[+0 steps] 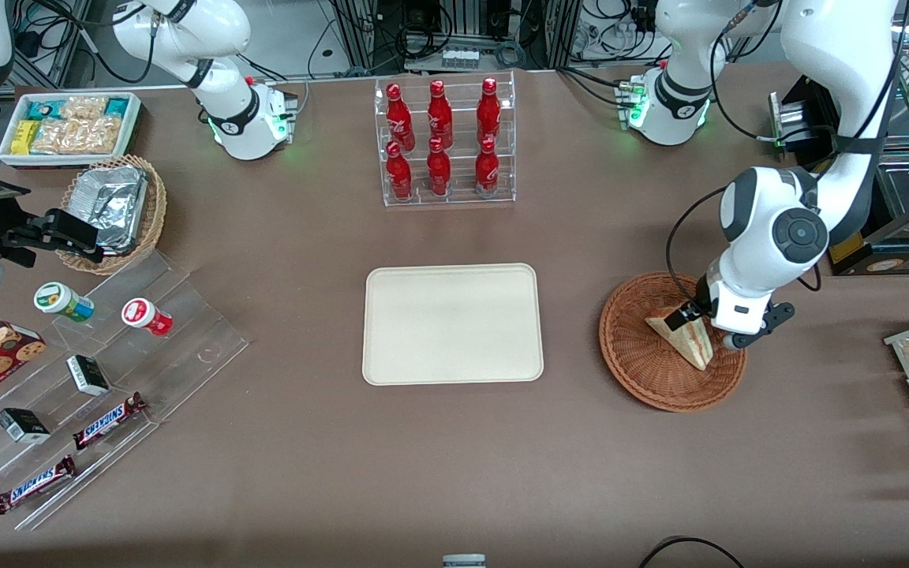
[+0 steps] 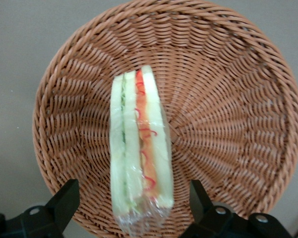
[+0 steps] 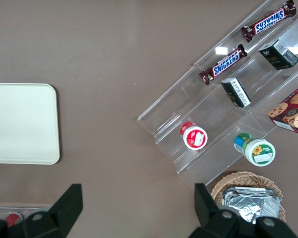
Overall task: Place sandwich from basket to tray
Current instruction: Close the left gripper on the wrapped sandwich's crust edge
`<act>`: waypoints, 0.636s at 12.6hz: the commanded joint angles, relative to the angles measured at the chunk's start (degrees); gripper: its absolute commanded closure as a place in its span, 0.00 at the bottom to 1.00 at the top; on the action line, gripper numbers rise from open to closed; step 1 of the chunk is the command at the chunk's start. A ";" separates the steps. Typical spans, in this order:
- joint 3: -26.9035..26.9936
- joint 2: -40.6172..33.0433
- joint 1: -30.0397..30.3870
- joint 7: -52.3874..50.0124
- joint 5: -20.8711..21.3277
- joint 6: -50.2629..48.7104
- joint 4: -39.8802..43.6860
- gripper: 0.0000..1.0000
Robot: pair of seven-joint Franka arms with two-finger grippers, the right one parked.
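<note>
Over the basket [image 1: 671,353] your gripper [image 2: 134,198] hangs, jaws spread wide — fingers either side of the sandwich [image 2: 139,148], not touching it.

From above the table's front I see everything; my wrist camera looks straight down, close, into the basket [image 2: 223,114] both views share.
</note>
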 commanded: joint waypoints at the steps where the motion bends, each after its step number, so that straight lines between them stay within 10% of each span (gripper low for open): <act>1: -0.19 0.31 0.76 -3.00 0.27 1.34 -0.23 0.20; 7: -0.28 0.14 0.59 -11.44 0.36 4.86 -1.73 1.00; 8: -0.28 -0.04 0.50 -11.53 0.36 4.77 -1.64 1.00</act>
